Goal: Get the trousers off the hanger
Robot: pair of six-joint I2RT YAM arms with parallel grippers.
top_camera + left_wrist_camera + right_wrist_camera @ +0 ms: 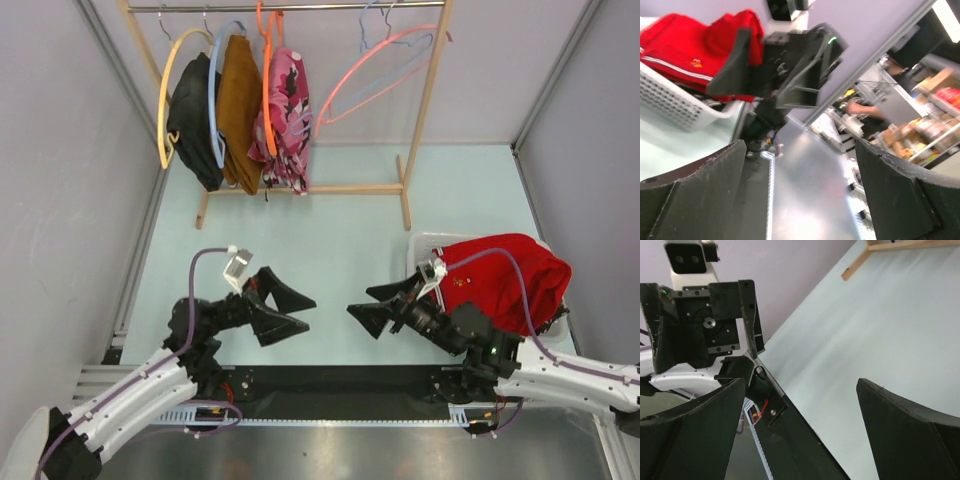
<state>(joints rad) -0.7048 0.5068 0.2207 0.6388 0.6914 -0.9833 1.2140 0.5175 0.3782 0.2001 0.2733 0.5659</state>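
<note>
Both hands wide & empty: left hand (308,312) and right hand (360,302) hover high over the surface (350,215) at the near edge, tips facing each other w/ a gap btwn. Red trousers (510,270) lie heaped in the white basket (422,243), near the right hand, out to its right, so that pair looks done. Black trousers (195,125) hang on the yellow hanger (163,100) at the far left of the rack (430,100), touching the mustard garment (240,100) beside them. They're well apart from both hands, closer to the left one.

Next step, I reckon: left hand goes for the black pair. Best to take cloth low on the outer side, away from the mustard one, so only the trousers come. Pull down & along the hanger arm, not straight out, or the hanger may swing or lift off the rack. Right hand could steady the hanger.
</note>
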